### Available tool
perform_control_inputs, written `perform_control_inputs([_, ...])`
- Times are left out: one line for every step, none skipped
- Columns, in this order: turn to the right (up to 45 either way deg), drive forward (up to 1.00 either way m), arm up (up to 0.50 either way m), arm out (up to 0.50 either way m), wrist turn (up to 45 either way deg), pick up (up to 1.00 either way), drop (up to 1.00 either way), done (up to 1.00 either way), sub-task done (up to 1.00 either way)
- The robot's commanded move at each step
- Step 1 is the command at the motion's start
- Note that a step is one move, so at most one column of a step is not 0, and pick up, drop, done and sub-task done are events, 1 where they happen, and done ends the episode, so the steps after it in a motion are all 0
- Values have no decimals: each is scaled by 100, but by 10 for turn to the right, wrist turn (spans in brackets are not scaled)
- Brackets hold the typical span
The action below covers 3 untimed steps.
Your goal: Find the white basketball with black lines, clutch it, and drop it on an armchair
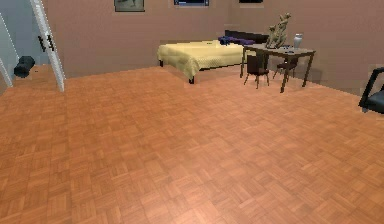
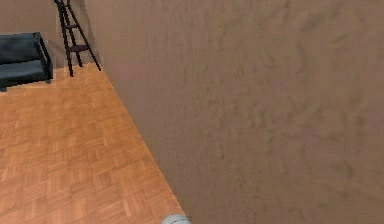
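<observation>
scanning the bedroom: yellow bed (image 1: 195, 55) far ahead, table (image 1: 281, 52) to its right, dark seat (image 1: 374, 94) at the near right (armchair, maybe). which way the basketball lies from my gripper i cannot tell, nor the gripper's state, so searching comes first.

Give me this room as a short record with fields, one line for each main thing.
floor: wooden parquet
bed: yellow cover, at far wall
table: right of bed, statue on top, chair beside
door: white, forward view's left
dark seat: arm side view's top left, beside a dark stand
</observation>
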Motion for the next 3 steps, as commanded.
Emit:
perform_control_inputs([0,0,0,0,450,0,0,0,0])
perform_control_inputs([0,0,0,0,240,0,0,0,0])
perform_control_inputs([0,0,-30,0,0,0,0,0,0])
